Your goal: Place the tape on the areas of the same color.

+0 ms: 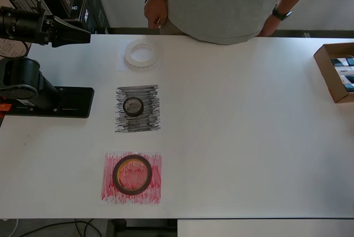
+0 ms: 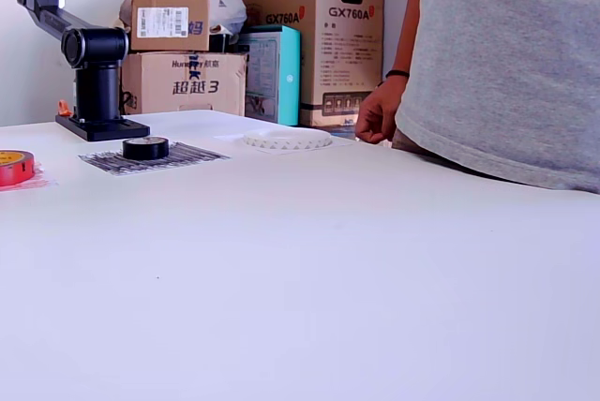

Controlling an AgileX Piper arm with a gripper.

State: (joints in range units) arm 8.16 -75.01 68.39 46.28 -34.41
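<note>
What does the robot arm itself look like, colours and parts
The arm is matte black throughout, with rounded cylindrical joints, mounted on a flat black rectangular base plate. A small orange part shows beside the base. Its black end effector tapers forward; no markings are legible.

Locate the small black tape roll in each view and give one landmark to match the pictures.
Overhead view: the small black tape roll lies on the black scribbled patch, left of centre, between the white ring above and the red ring below.
Exterior view: the roll sits at the exterior view's left, on the same patch.
Shared landmark: the arm's black base, next to the patch.
</note>
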